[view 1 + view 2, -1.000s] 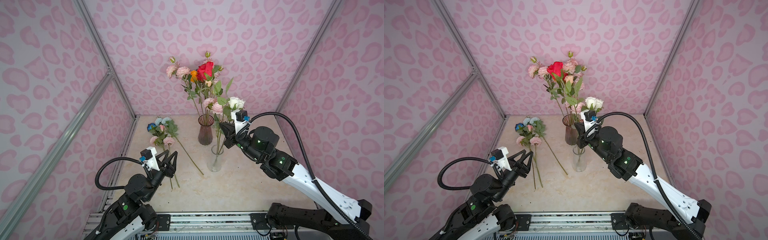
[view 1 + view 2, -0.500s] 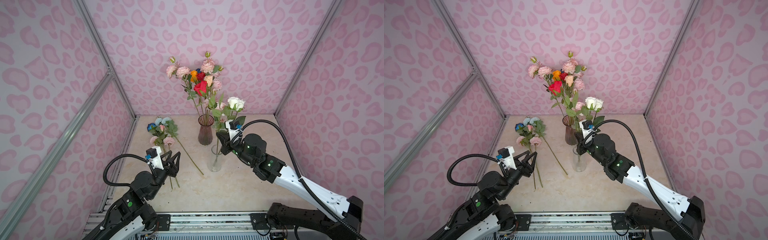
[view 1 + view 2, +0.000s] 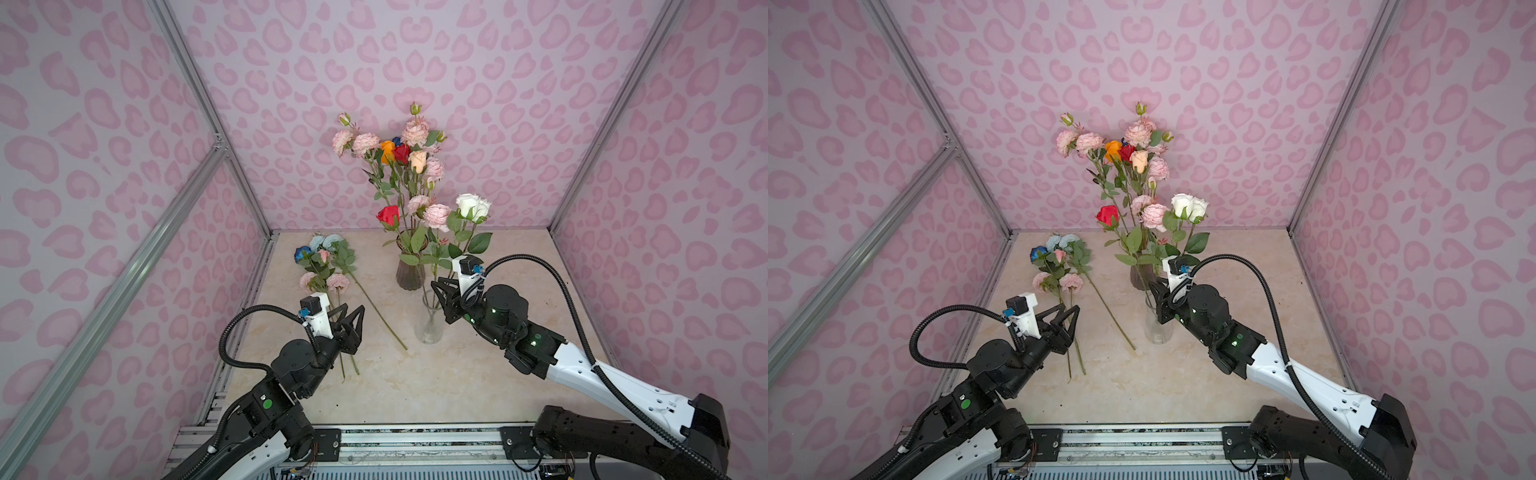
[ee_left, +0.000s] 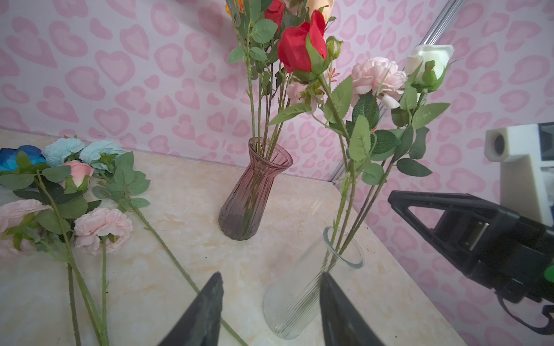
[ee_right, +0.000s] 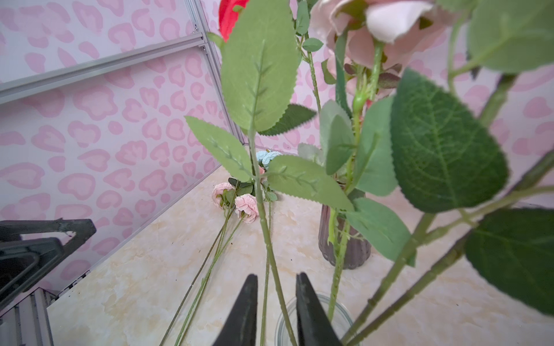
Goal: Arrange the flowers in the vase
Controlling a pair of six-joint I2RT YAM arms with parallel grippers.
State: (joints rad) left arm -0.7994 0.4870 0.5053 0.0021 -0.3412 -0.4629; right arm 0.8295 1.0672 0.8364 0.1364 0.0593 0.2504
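A ribbed mauve vase [image 3: 410,272] at the back of the tabletop [image 3: 415,386] holds tall stems with pale pink, orange, red, cream and dark blue heads. Just in front, a clear glass vase [image 3: 430,322] holds a red rose [image 3: 388,215] and white roses [image 3: 473,205]. The pale pink bloom [image 3: 436,216] beside them probably belongs there too.

The right gripper [image 5: 275,278] sits above the clear vase's rim. Its fingers [image 5: 248,299] are released, and the red rose's thin green stem stands free in the gap.

The remaining flowers [image 3: 322,266] lie on the tabletop at left, with dark blue, light blue and pale pink heads. The left gripper [image 3: 354,307] hovers over their stems, fingers spread and empty.
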